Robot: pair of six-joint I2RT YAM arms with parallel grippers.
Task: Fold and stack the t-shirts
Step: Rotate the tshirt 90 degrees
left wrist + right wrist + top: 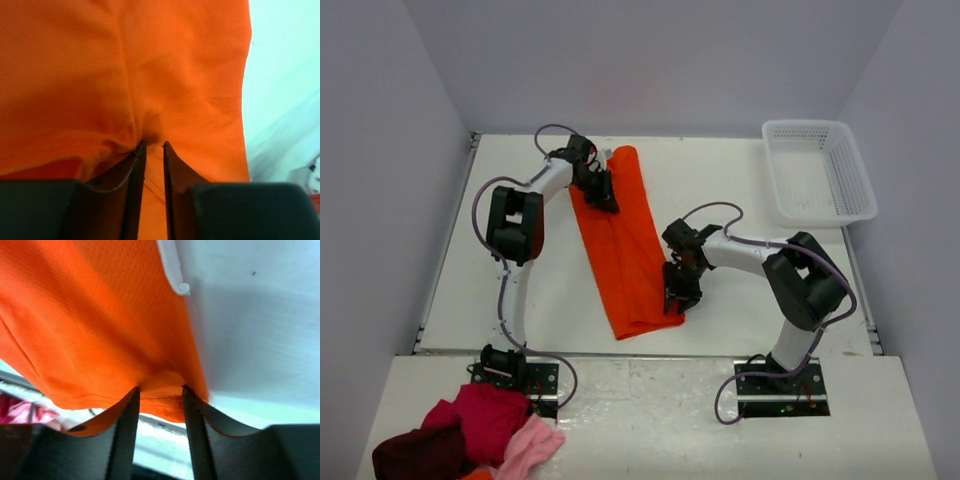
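Orange t-shirt (620, 260) puckers at our left pincer (153, 144) (gripped or freed, we cannot tell), right pincer (160, 388) parted; a snagged retreat could unfold it.

Robot lab cell: plain grey walls (650, 60) box in white table (740, 180) w/ arm mounts (780, 395) bolted on.

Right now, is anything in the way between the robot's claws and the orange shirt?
No, nothing visible. The left gripper and right gripper both touch the orange t-shirt, with its cloth right at their fingertips.
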